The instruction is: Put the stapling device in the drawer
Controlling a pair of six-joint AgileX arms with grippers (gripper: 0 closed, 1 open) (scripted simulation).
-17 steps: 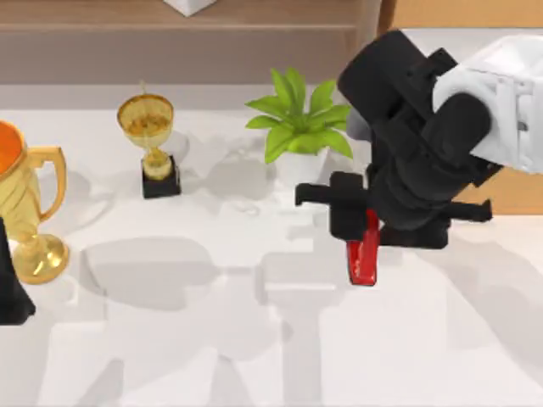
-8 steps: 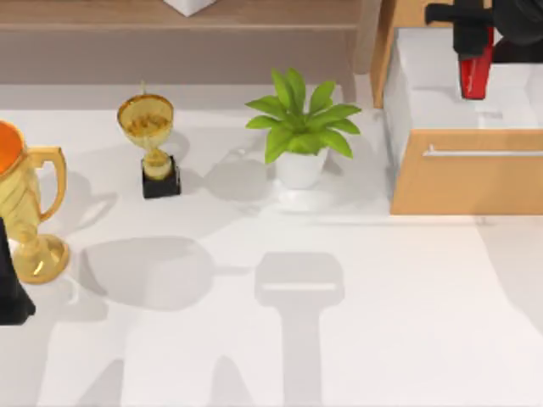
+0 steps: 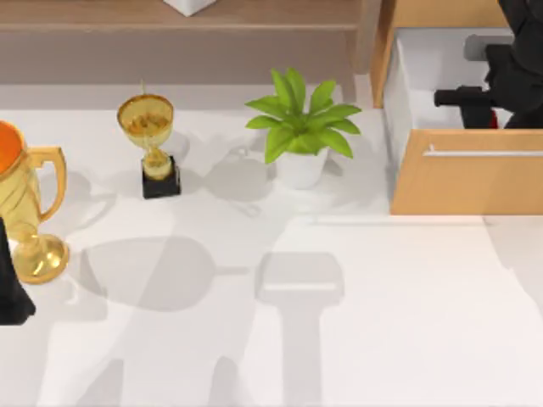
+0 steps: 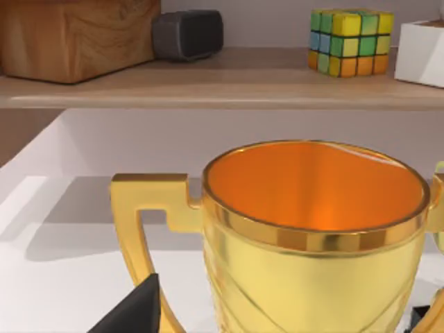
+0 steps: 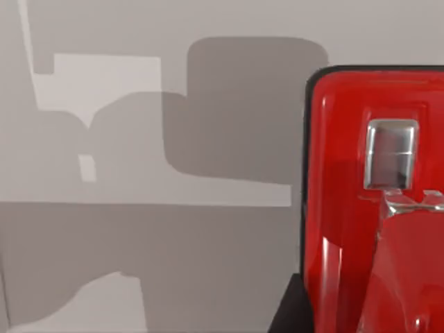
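White table (image 3: 382, 322) — right claw (image 3: 475, 106) low in drawer (image 3: 467, 182), apparently clamped on stapling device (image 5: 368, 208).

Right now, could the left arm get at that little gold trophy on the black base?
Probably yes. The left gripper sits at the table's left edge beside the big gold cup, and the cup stands partly between it and the small trophy. The cup stands close and might be brushed.
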